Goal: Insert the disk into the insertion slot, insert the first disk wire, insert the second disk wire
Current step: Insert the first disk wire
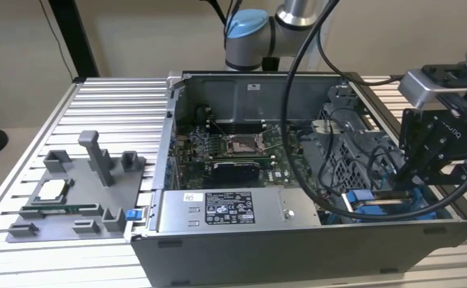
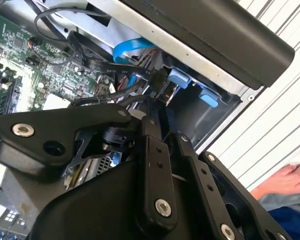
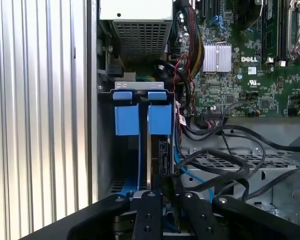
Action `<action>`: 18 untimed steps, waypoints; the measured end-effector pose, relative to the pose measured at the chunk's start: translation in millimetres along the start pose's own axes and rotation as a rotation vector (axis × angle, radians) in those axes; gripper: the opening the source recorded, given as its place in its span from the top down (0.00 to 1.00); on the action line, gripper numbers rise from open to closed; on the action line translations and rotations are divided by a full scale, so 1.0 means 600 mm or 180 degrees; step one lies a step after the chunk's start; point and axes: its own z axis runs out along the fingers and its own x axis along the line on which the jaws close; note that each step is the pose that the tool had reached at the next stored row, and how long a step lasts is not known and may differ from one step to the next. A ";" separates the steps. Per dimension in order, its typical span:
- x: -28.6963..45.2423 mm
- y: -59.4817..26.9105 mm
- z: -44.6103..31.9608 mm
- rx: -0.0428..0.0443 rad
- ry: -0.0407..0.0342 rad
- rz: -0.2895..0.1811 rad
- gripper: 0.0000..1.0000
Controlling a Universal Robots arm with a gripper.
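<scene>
The disk (image 3: 163, 150) stands on edge inside the insertion slot (image 3: 106, 165) at the case corner. Its blue carrier tabs (image 3: 160, 119) sit at the slot's mouth, and I also see the tabs (image 2: 179, 77) in the second wrist view and the carrier (image 1: 362, 197) in the exterior view. My gripper (image 3: 162, 189) hangs right over the disk's inner end. In the second wrist view my gripper (image 2: 156, 97) has its fingers drawn together on a black disk wire connector (image 2: 160, 81) with a flat black lead. A blue disk wire (image 2: 132, 49) curves just beyond it.
The open case holds a motherboard (image 1: 233, 153), a labelled power-supply box (image 1: 225, 210) and a perforated cage (image 3: 230, 162) draped with black cables. A grey fixture plate (image 1: 81, 204) lies on the ribbed table at the exterior view's left. A person's hand (image 2: 290, 180) rests beside the case.
</scene>
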 end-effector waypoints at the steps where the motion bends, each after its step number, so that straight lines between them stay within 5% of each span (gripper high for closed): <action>1: 0.000 0.000 0.001 0.0000 0.0001 -0.0008 1.00; 7: 0.000 -0.001 0.004 -0.0002 0.0012 -0.0256 1.00; 18: -0.002 -0.001 0.010 0.0024 -0.0005 -0.0269 1.00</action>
